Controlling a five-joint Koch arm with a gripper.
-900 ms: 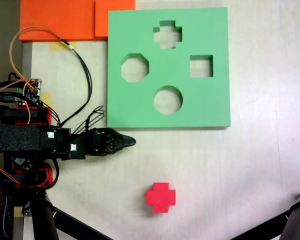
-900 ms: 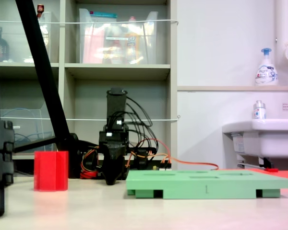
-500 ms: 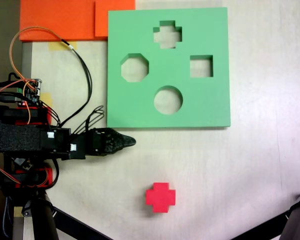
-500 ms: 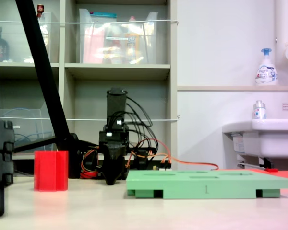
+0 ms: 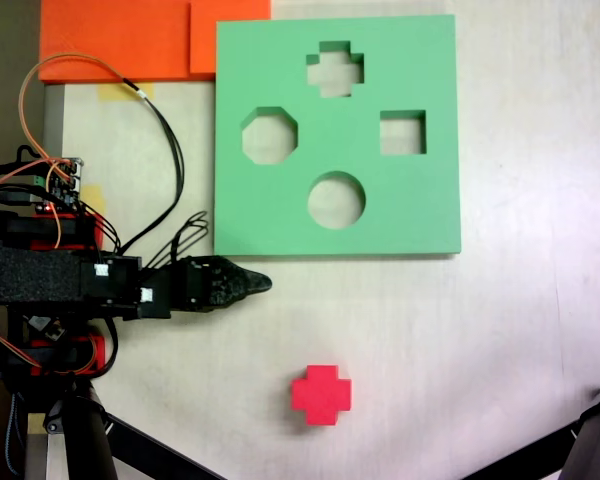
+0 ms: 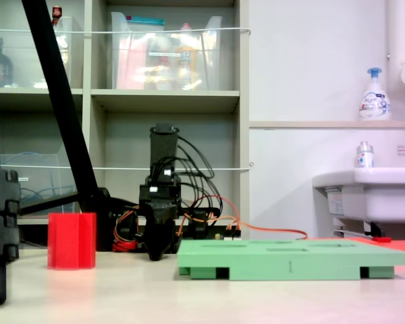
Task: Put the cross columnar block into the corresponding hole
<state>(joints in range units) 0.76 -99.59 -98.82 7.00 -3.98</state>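
The red cross columnar block (image 5: 320,393) stands upright on the pale table near the front edge; in the low fixed view the block (image 6: 71,241) is at the far left. The green foam board (image 5: 420,215) lies flat behind it, and its plus-shaped hole (image 5: 334,69) sits near the far edge. My gripper (image 5: 262,283) rests low just off the board's near left corner, its jaws part open with nothing between them. From the low view the gripper (image 6: 156,254) points down at the table, left of the board (image 6: 290,256).
The board also has an octagonal cutout (image 5: 270,136), a square cutout (image 5: 403,133) and a round cutout (image 5: 336,200). Orange foam sheets (image 5: 130,38) lie at the far left corner. Wires (image 5: 165,140) loop beside the arm's base. Tripod legs (image 5: 580,450) cross the near corners.
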